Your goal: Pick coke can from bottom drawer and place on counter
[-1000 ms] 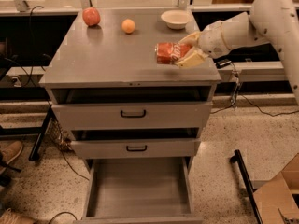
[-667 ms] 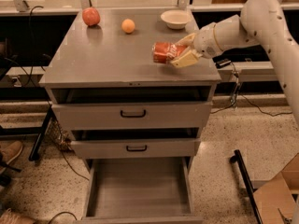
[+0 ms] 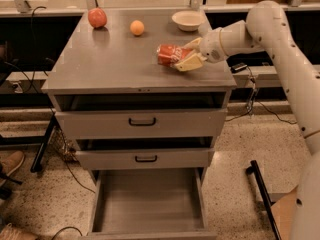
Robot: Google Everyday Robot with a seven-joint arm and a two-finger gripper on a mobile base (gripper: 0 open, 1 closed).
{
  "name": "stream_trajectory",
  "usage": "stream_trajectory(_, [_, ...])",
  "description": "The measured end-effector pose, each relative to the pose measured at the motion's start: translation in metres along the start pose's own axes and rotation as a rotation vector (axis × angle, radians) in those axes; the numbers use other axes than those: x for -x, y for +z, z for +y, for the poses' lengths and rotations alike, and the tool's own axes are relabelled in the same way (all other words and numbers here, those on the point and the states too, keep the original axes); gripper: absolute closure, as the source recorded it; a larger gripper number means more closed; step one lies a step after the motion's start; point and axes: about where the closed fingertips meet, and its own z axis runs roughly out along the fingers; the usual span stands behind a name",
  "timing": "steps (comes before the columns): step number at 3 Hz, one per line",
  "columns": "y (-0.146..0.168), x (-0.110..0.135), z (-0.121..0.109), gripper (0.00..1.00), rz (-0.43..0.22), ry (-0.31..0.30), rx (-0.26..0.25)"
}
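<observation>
The coke can (image 3: 168, 54), red with white lettering, lies on its side over the right part of the counter (image 3: 110, 59). My gripper (image 3: 189, 55) comes in from the right and is opening around the can, one finger behind it and one in front. I cannot tell whether the can rests on the counter or hangs just above it. The bottom drawer (image 3: 148, 202) is pulled out and its grey inside is bare.
A red apple (image 3: 97, 17) and an orange fruit (image 3: 137, 27) sit at the back of the counter, with a white bowl (image 3: 188, 20) at the back right. The two upper drawers (image 3: 142, 122) with black handles are slightly ajar. A black stand (image 3: 261, 194) is on the floor at right.
My gripper has carried the can a little to the left and down over the counter. The arm has shifted with it.
</observation>
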Motion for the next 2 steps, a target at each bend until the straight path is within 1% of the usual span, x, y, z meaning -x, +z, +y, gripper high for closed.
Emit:
stream_trajectory(1, [0.0094,-0.0039,-0.0029,0.58,-0.011,0.039,0.007])
stream_trajectory(2, [0.0127,-0.005,-0.0046,0.34,-0.027,0.06,0.007])
